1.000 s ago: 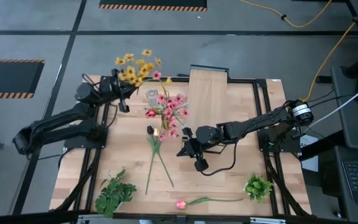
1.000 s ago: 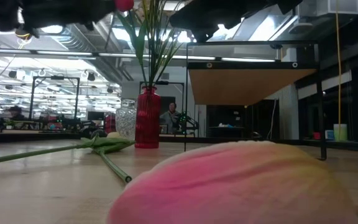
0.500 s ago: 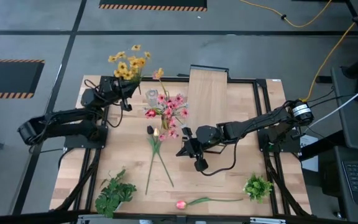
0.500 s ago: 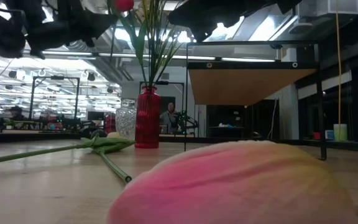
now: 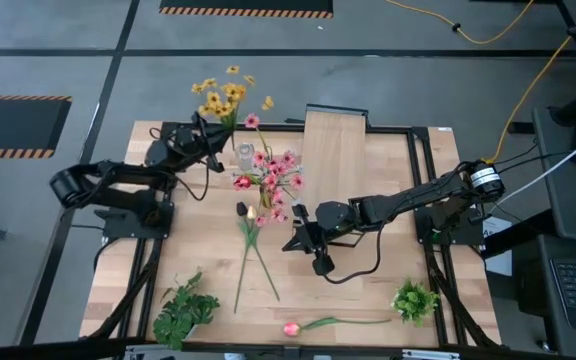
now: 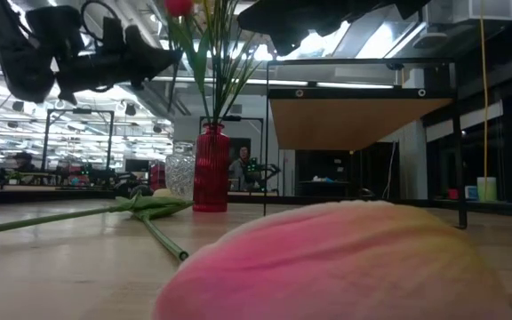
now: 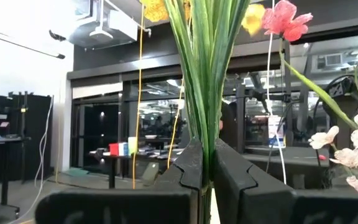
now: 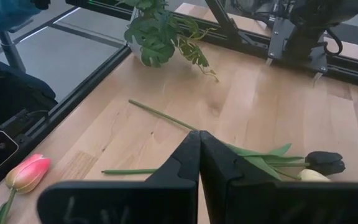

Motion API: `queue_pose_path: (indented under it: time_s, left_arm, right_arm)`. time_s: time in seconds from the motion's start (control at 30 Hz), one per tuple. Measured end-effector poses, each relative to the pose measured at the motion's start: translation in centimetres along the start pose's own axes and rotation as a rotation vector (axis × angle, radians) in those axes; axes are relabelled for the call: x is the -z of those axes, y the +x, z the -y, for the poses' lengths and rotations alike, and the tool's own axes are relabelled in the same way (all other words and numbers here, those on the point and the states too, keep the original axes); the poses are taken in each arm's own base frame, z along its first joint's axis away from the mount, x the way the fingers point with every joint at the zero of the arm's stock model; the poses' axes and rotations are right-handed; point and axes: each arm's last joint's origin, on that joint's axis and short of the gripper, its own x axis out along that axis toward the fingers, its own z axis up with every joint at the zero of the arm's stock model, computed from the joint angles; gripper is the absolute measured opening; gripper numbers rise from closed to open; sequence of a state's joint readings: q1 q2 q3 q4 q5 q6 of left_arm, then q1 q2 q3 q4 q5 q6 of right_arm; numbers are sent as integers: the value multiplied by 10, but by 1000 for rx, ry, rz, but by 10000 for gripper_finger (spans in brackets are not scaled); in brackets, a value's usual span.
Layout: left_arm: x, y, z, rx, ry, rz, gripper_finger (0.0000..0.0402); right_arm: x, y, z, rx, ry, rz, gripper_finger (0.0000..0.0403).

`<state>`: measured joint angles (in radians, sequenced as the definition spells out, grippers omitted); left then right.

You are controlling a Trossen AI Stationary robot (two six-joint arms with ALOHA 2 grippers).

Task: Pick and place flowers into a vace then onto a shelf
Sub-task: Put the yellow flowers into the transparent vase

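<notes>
Upper left of the high view: the yellow daisy bunch's green stems are clamped in the left gripper, just beside the small clear glass vase. Stems should be lowered upright. The right gripper, mid-table, is pressed together, empty.

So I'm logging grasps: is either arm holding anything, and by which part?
The left gripper clamps the yellow daisies by their green stems, low on the bunch. The right gripper is shut on nothing.
</notes>
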<state>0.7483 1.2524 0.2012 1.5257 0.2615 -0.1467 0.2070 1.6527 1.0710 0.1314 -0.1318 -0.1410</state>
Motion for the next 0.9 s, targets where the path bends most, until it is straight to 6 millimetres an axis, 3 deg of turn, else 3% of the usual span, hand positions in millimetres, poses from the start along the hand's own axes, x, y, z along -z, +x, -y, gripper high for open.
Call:
queue_pose_path:
  time_s: [0.23, 0.6, 0.9]
  left_arm:
    - [14, 5, -3, -5, -9, -42, 12]
    - [34, 29, -13, -4, -31, -91, 12]
    - [45, 30, -14, -7, -47, -136, 12]
  right_arm:
    - [1, 1, 0, 0, 0, -2, 10]
    - [2, 2, 0, -1, 0, -6, 10]
    - [2, 2, 0, -1, -2, -9, 10]
